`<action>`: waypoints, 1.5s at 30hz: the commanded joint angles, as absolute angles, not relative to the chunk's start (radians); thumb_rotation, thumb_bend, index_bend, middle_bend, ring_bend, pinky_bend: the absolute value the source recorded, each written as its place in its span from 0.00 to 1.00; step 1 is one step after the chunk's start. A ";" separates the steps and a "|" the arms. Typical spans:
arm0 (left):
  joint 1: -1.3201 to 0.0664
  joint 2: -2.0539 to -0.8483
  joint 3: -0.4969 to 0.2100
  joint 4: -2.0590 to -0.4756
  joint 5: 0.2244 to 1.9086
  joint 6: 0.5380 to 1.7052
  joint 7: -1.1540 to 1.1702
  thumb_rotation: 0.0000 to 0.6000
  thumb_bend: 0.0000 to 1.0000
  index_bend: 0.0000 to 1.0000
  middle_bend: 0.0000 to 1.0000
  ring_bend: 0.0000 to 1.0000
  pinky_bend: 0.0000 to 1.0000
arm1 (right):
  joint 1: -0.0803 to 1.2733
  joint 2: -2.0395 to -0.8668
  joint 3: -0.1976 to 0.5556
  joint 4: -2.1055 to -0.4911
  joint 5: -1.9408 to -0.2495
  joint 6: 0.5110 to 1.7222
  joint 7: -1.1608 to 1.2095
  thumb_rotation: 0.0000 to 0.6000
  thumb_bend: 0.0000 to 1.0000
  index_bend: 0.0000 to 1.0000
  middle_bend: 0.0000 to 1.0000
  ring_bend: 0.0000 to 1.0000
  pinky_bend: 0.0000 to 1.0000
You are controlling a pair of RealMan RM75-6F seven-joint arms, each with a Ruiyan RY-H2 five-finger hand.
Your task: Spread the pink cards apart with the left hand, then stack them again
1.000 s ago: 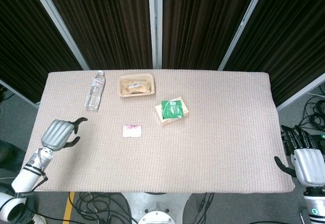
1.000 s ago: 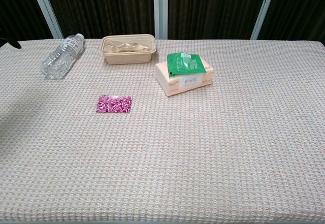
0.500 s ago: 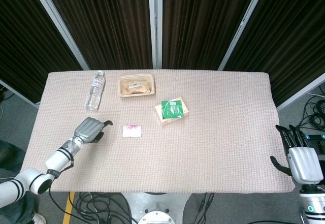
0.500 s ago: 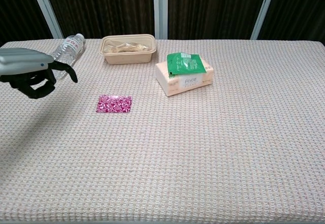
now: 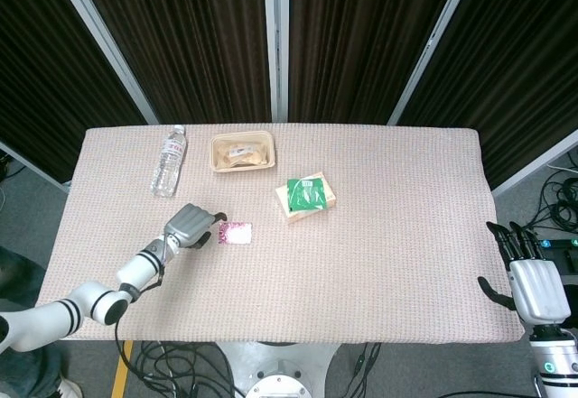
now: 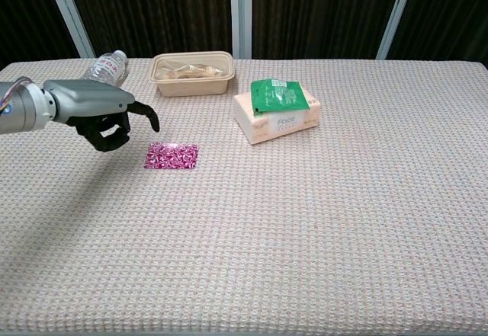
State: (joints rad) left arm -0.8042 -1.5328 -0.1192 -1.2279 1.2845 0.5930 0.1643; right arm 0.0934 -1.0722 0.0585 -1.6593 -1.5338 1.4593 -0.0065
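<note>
The pink cards [image 5: 235, 233] [image 6: 172, 155] lie in one neat stack on the woven table cover, left of centre. My left hand [image 5: 191, 225] [image 6: 105, 112] hovers just left of the stack, fingers loosely curled and apart, holding nothing and not touching the cards. My right hand [image 5: 533, 282] stays off the table's near right corner, fingers spread, empty; the chest view does not show it.
A water bottle [image 5: 168, 160] [image 6: 102, 69] lies at the back left. A tan food tray [image 5: 242, 152] [image 6: 191, 73] sits behind the cards. A tissue box with a green packet on top [image 5: 308, 197] [image 6: 277, 110] stands right of the cards.
My left hand has swept in from the table's left edge toward the cards and now sits right beside the stack. The cards have not moved. The right hand barely shifted.
</note>
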 commanded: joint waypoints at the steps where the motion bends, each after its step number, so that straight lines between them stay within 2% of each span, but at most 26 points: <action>1: -0.821 -1.547 -0.112 -1.232 1.269 0.586 0.193 1.00 0.62 0.28 0.85 0.85 0.91 | 0.094 -1.072 0.059 -1.658 -1.530 1.457 -0.005 1.00 0.16 0.01 0.12 0.00 0.10; 17: -0.869 -1.596 -0.077 -1.192 1.163 0.543 0.263 1.00 0.62 0.28 0.85 0.85 0.91 | 0.094 -1.071 0.056 -1.656 -1.518 1.451 -0.001 1.00 0.16 0.01 0.12 0.00 0.10; 30: -0.892 -1.538 -0.011 -1.347 1.090 0.564 0.392 1.00 0.62 0.28 0.85 0.85 0.91 | 0.090 -1.069 0.052 -1.654 -1.519 1.455 0.007 1.00 0.16 0.01 0.12 0.00 0.10; 39: -0.926 -1.473 0.034 -1.500 0.976 0.600 0.503 1.00 0.62 0.28 0.85 0.85 0.91 | 0.084 -1.070 0.049 -1.650 -1.522 1.464 0.015 1.00 0.16 0.01 0.12 0.00 0.10; 45: -0.925 -1.468 0.023 -1.546 0.965 0.701 0.527 1.00 0.62 0.28 0.85 0.84 0.91 | 0.082 -1.070 0.049 -1.648 -1.523 1.467 0.019 1.00 0.16 0.01 0.12 0.00 0.10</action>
State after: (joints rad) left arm -0.9274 -1.4666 0.0284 -1.5404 0.9649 0.6652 0.5197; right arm 0.0820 -1.0702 0.0488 -1.6484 -1.5233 1.4671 0.0192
